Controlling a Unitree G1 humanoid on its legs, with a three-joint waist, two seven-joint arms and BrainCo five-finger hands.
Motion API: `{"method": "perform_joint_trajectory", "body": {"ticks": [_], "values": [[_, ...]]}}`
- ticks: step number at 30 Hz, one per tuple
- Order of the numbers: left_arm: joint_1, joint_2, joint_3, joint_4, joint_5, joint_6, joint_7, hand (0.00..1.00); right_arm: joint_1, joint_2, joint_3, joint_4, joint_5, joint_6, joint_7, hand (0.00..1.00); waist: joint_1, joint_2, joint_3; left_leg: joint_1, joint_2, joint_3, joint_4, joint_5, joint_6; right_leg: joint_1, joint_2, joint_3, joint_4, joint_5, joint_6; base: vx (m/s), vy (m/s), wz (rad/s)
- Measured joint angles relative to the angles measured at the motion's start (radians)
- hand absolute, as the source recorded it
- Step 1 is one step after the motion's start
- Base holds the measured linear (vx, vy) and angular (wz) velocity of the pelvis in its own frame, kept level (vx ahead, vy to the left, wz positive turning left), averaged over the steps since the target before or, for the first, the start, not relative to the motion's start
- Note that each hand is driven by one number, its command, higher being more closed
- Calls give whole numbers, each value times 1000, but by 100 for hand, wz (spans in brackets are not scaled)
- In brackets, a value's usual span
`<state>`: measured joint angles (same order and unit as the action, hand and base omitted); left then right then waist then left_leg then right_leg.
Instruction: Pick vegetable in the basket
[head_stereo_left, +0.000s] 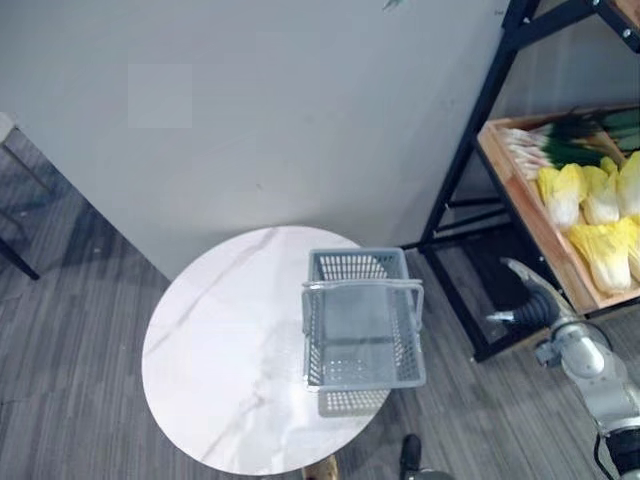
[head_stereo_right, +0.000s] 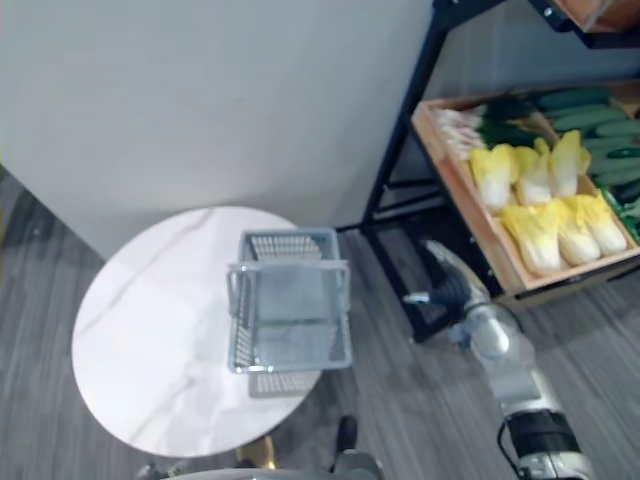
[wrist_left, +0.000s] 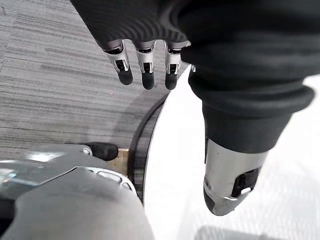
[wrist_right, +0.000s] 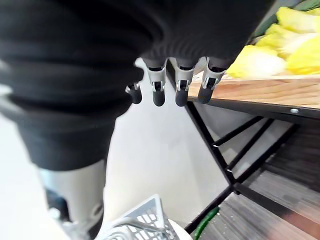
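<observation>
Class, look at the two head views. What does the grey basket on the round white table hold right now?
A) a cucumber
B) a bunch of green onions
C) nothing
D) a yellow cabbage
C: the mesh floor of the grey basket is bare, and the yellow cabbages lie in the wooden tray on the shelf beside the table.

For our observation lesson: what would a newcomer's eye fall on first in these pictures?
The bright yellow cabbages in the wooden crate at the right stand out most. Next comes the empty grey basket, standing on the round white marble table near its right edge. The robot's right hand, open and holding nothing, hangs between table and crate.
</observation>
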<state>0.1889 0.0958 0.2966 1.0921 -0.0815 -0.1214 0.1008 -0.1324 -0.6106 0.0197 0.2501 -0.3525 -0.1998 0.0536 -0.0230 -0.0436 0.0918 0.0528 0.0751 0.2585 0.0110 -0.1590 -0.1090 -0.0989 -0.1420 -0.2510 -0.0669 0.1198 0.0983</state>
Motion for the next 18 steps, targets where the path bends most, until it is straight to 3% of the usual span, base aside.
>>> {"method": "perform_joint_trajectory", "body": {"ticks": [9, 18], "values": [[-9, 10, -37, 0, 18, 0, 3, 0, -225, 4, 191, 26, 0, -1, -7, 0, 25, 4, 25, -17, 4, -17, 19, 0, 1, -2, 1, -12, -1, 5, -5, -16, -19, 4], [-40, 4, -59, -11, 10, 0, 10, 0, -416, 84, 267, 296, -1, 49, -24, 0, 53, 15, 83, -52, 4, -25, 41, 1, 3, -23, 1, -15, -4, 21, -18, -15, -10, 1]]}}
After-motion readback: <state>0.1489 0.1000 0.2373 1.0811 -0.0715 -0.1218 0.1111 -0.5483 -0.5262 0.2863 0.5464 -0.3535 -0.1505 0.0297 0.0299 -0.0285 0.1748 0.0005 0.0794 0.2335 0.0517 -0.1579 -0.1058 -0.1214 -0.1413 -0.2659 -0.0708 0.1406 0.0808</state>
